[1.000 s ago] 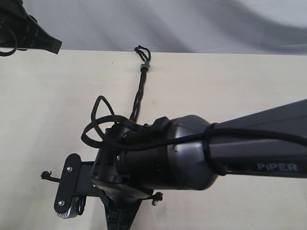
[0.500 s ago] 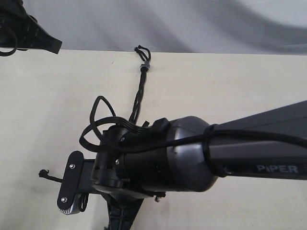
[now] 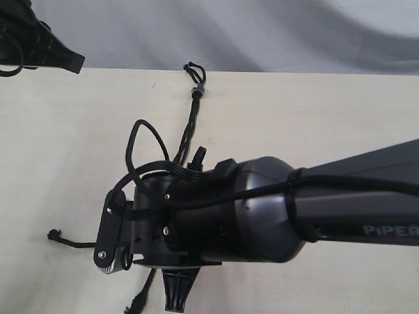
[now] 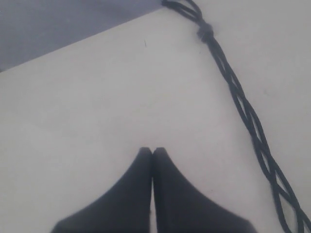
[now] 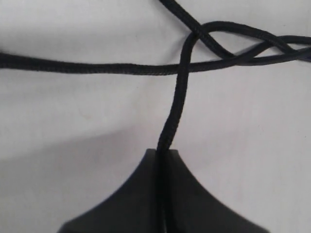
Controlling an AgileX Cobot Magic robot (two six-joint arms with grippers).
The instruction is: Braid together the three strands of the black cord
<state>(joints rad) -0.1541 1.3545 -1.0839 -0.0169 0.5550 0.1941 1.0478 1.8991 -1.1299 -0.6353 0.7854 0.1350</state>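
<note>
Right gripper: clenched on one strand, which leaves the closed tips and runs up to the last crossing. There it passes over a second strand that lies straight across the table.

In the exterior view the right arm hides most of the working zone. One knotted tip lies on the table out past the gripper; another loose length shows under the wrist.

Step in hand, as I judge it: mid-braid, one strand being carried across its neighbour. The next move calls for laying that strand down flat on the far side without slackening the crossings, then taking up the outer strand opposite.

Black cord: thin, matte, rope-textured. The woven part reads as even, fairly open links running straight up the table. The unbraided tail appears to be the longer share, but the arm hides too much to be sure.

Beyond: grey band, then short loops at the table's far edge.

Left gripper: closed on nothing, above bare table, beside the woven part near the band, not touching it.
</note>
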